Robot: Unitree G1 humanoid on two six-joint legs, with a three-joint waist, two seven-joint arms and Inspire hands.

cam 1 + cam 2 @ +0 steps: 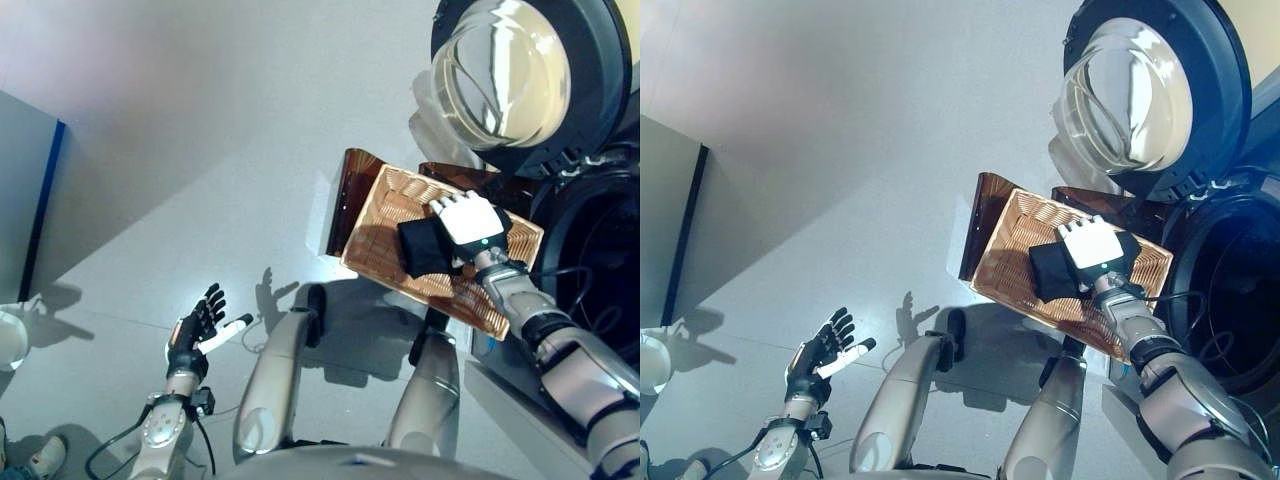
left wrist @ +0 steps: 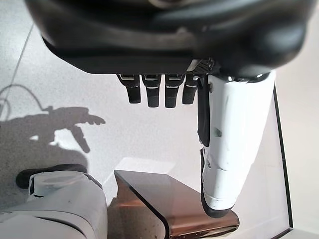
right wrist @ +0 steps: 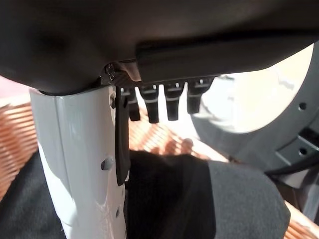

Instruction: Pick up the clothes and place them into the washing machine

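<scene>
We see the right hand down in the wicker basket, sitting over the black cloth. In the right wrist view the fingers point out straight past the cloth and the white-covered thumb lies alongside it; nothing is curled round the fabric, so we call the hand spread, resting on or just above the cloth, contact not certain

The cloth is a dark folded wad in the middle of the basket, still in there, not in the washer. The basket stands on a brown stand, tilted in our view, just beside the washer. The drum opening is dark and sits right next to the basket's far edge. The door hangs swung open above the basket, its glass bowl facing us

The left hand is well apart from all that, held out over the grey floor at lower left, fingers spread and straight, thumb out, holding nothing. The left wrist view confirms it: fingers in a straight row, thumb extended, stand visible past them

A blue-edged panel stands at far left, and a shoe of a person shows in the bottom-left corner
</scene>
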